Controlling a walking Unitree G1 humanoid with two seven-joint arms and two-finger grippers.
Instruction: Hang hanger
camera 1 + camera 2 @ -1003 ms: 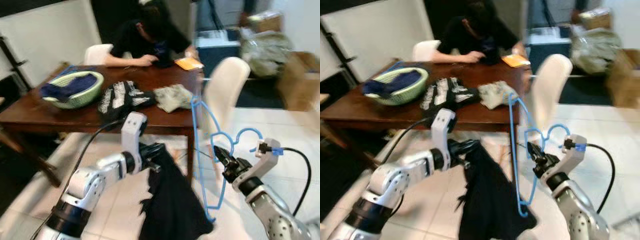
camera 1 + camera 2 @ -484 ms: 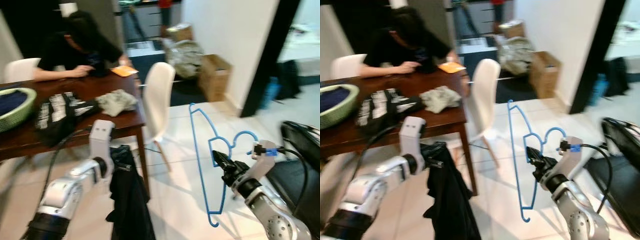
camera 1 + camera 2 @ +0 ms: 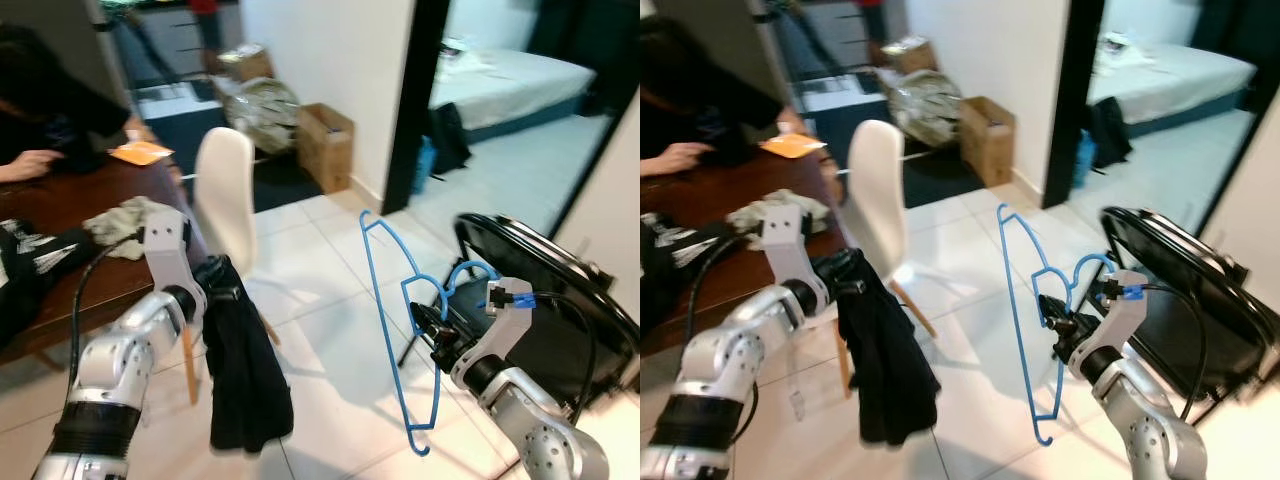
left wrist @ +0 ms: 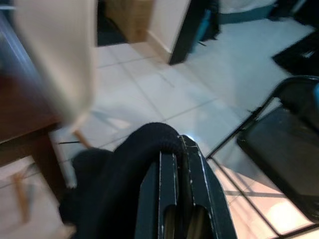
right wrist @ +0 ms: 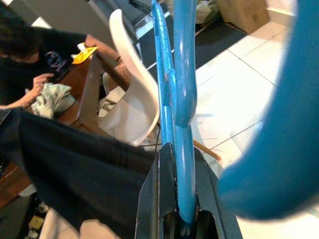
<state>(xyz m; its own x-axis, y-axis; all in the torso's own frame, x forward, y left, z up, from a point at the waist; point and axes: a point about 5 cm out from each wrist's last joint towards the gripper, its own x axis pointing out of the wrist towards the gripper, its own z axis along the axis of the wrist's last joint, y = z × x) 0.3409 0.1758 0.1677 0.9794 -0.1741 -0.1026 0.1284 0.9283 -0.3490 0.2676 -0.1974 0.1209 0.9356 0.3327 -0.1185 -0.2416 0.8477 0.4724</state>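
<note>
A blue wire hanger (image 3: 392,320) stands upright in front of me, its hook (image 3: 472,272) curling toward the right. My right gripper (image 3: 425,325) is shut on the hanger near its neck; in the right wrist view the blue hanger (image 5: 175,94) runs between the black fingers (image 5: 154,199). My left gripper (image 3: 222,280) is shut on a black garment (image 3: 238,375) that hangs down from it toward the floor. The left wrist view has the black garment (image 4: 127,169) draped over the closed fingers (image 4: 192,191).
A black folding chair (image 3: 560,300) stands low at the right, next to my right arm. A white chair (image 3: 225,190) and a brown table (image 3: 60,270) with clothes are at the left, a person (image 3: 45,110) sitting behind it. A doorway (image 3: 500,70) opens to a bedroom; white tiled floor (image 3: 320,300) lies ahead.
The whole view has swung right: the table slid off left, and the doorway and black folding chair came into view. Both grippers keep their holds on hanger and garment.
</note>
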